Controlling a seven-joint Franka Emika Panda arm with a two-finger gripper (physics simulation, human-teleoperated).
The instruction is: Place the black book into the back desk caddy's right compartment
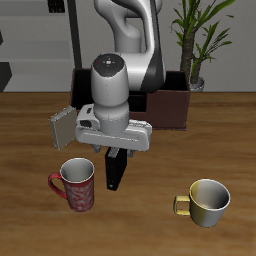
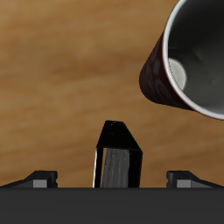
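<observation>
The black book (image 1: 116, 172) stands upright on its edge on the wooden table, beside the red mug (image 1: 75, 186). My gripper (image 1: 116, 152) hangs straight above it, open. In the wrist view the black book (image 2: 118, 159) lies midway between my gripper's (image 2: 112, 178) two widely spread fingertips (image 2: 39, 179), with neither touching it. The back desk caddy (image 1: 172, 106) is a dark reddish-brown box farther back, partly hidden behind my arm. Its right compartment can be seen to the right of my arm.
The red mug (image 2: 188, 61) stands close beside the book. A grey book (image 1: 62, 127) stands tilted behind the red mug. A yellow mug (image 1: 206, 200) sits near the table's front edge. A potted plant (image 1: 195, 40) rises behind the caddy.
</observation>
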